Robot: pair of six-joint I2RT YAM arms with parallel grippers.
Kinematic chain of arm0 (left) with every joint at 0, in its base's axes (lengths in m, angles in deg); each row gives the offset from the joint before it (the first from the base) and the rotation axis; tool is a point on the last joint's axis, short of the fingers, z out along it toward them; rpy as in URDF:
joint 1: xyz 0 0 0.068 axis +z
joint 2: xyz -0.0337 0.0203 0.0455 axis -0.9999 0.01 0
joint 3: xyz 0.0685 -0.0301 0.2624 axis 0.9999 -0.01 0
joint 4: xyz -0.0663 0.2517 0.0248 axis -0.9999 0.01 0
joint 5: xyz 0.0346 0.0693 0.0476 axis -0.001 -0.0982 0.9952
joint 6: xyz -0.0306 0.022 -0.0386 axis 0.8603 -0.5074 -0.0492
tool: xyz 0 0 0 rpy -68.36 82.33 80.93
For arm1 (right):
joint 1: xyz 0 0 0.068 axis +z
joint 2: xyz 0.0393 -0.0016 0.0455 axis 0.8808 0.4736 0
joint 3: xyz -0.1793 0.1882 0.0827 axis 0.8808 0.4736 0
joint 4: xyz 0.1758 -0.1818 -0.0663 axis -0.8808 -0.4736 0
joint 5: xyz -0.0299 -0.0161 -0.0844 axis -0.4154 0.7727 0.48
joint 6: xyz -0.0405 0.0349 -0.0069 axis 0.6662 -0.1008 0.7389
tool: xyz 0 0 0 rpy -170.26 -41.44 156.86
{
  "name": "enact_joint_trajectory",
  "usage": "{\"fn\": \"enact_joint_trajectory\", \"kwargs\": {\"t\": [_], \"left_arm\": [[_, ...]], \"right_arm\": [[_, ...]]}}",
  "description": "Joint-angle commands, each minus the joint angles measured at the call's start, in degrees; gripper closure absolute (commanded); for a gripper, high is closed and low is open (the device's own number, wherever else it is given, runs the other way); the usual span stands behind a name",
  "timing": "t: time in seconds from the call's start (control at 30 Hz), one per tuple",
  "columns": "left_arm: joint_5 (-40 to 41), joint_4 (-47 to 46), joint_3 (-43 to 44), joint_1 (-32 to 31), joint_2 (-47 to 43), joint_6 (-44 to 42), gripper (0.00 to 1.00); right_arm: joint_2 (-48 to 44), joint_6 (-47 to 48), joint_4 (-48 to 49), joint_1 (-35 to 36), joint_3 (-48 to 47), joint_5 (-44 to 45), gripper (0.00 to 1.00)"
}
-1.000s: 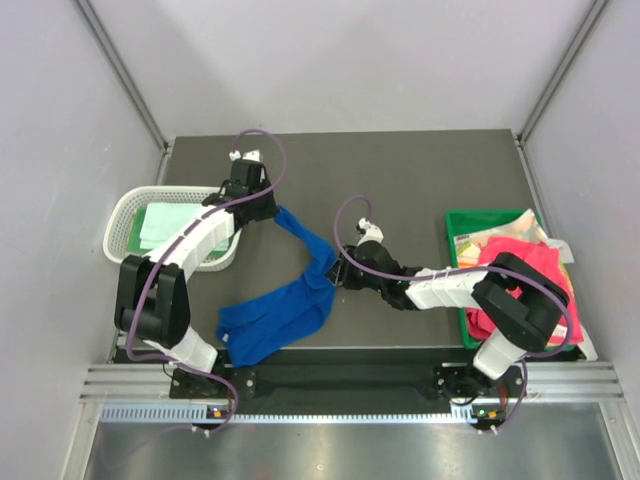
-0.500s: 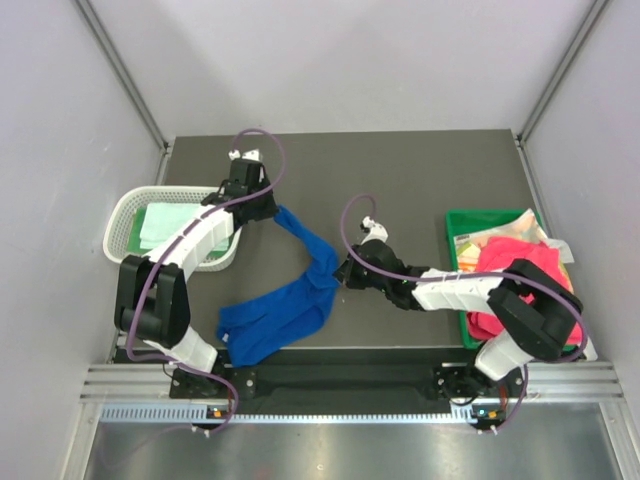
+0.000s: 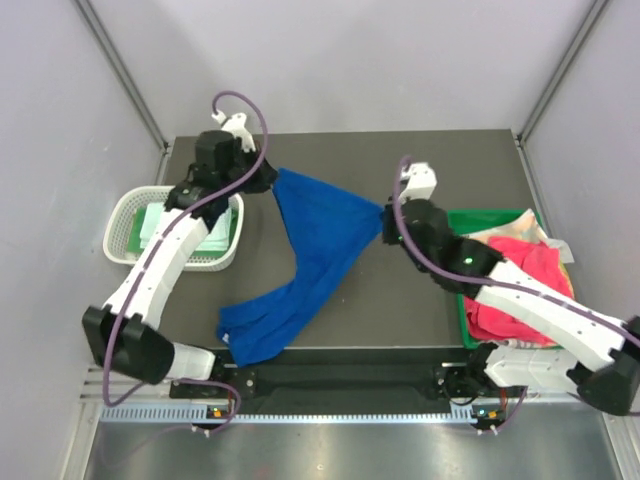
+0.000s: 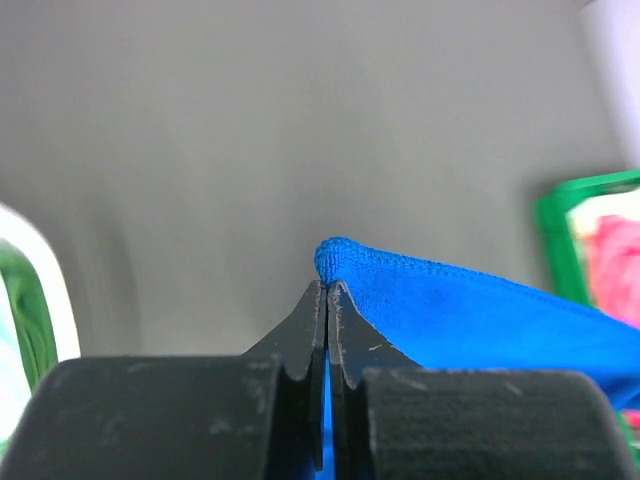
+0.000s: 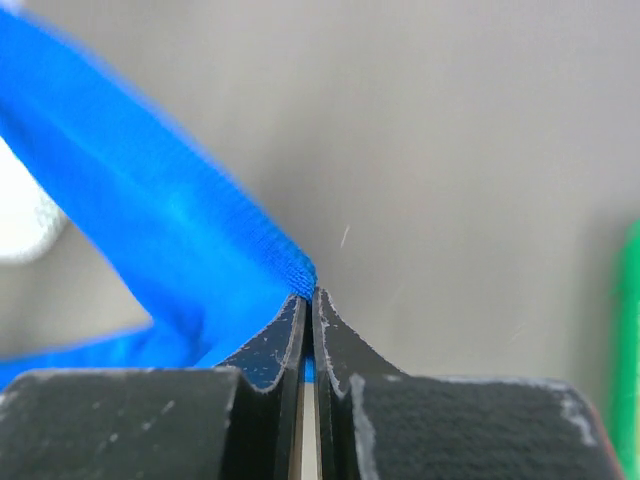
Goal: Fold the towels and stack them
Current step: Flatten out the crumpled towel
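A royal blue towel (image 3: 322, 235) hangs stretched between my two grippers above the dark table (image 3: 420, 165), its lower end trailing on the table near the front edge. My left gripper (image 3: 270, 176) is shut on one upper corner of the blue towel (image 4: 450, 300). My right gripper (image 3: 384, 215) is shut on the other upper corner of the blue towel (image 5: 170, 230). Pale mint and green towels (image 3: 178, 222) lie folded in the white basket (image 3: 125, 212). A pink/red towel (image 3: 520, 275) lies crumpled in the green bin (image 3: 462, 222).
The white mesh basket stands at the table's left edge and the green plastic bin at its right edge. Grey walls close in the table at the back and both sides. A metal rail (image 3: 340, 382) runs along the front.
The right gripper has shut on the blue towel's corner. Both arms have lifted and moved apart, spreading the upper edge of the towel off the table.
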Motion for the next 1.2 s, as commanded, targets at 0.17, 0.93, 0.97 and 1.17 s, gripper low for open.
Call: {"fn": "enact_joint_trajectory", "kwargs": {"t": [0.17, 0.93, 0.97, 1.17], "left_arm": [[-12.9, -1.7, 14.2, -0.4, -14.8, -6.1, 1.0], [-23.6, -19.4, 28.6, -0.4, -24.5, 2.7, 1.0], [-24.0, -19.9, 28.7, -0.4, -24.6, 3.3, 1.0], [-25.9, -23.8, 28.4, -0.4, -26.6, 7.3, 1.0]], "right_arm": [[-10.1, 24.3, -4.6, 0.8, -19.2, 8.1, 1.0], [-17.1, 28.7, -6.3, 0.8, -46.6, -18.1, 1.0], [-17.7, 28.4, -6.2, 0.8, -46.7, -19.1, 1.0], [-20.3, 25.7, -5.1, 0.7, -47.6, -25.5, 1.0]]}}
